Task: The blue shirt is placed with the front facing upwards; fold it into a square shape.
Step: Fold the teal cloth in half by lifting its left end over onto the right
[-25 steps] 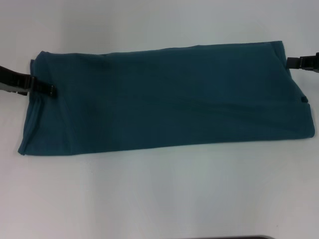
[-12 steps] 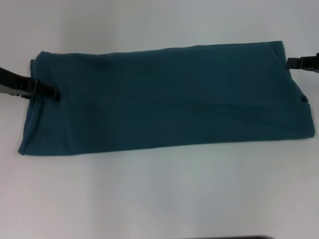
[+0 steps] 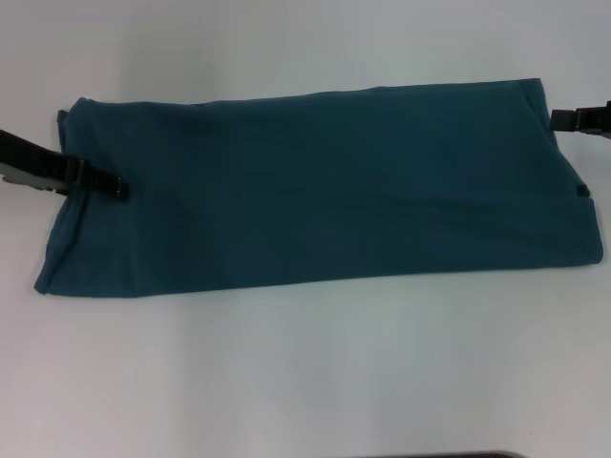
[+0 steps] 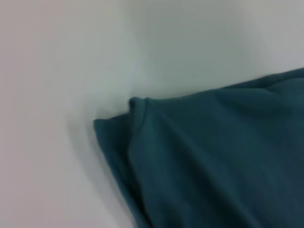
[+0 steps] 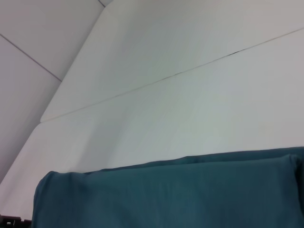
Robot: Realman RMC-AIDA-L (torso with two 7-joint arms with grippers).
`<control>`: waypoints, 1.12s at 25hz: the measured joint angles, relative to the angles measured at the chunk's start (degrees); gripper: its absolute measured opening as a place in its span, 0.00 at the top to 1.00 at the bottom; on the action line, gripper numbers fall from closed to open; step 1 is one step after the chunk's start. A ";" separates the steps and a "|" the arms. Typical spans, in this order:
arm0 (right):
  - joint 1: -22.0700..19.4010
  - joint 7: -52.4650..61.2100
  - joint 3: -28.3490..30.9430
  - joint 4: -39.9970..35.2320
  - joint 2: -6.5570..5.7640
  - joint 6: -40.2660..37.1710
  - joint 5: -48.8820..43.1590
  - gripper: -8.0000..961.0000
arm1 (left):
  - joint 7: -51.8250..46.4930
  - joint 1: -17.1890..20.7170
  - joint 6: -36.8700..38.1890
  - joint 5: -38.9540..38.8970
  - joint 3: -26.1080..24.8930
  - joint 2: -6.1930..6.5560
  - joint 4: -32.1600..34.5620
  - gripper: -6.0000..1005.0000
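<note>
The blue shirt [image 3: 325,186] is laid across the white bench [image 3: 305,382] as a long folded band, plain teal side up. The left tool [image 3: 113,187] is set on its left end; the right tool [image 3: 558,119] sits at its far right corner. The left tool is open, the right one shut.

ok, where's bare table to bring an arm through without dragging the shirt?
Widest bare stretch: the white table in front of the blue shirt, along its near edge. A second clear band lies beyond its far edge. The ends are crowded: the left gripper sits over the shirt's left end, and the right gripper is at the far right corner.
</note>
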 joint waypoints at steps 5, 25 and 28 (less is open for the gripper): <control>0.03 -0.02 0.00 0.00 0.00 0.00 0.00 0.98 | 1.13 -0.30 0.82 -2.05 0.05 -0.08 -0.02 0.16; -0.04 0.05 0.00 0.00 0.00 0.00 0.00 0.98 | 0.51 0.30 -0.25 -0.93 0.01 0.47 -0.75 0.16; -0.04 0.07 0.00 0.00 0.00 0.07 0.00 0.98 | 0.19 0.30 -0.37 -0.22 -0.19 0.52 -0.53 0.16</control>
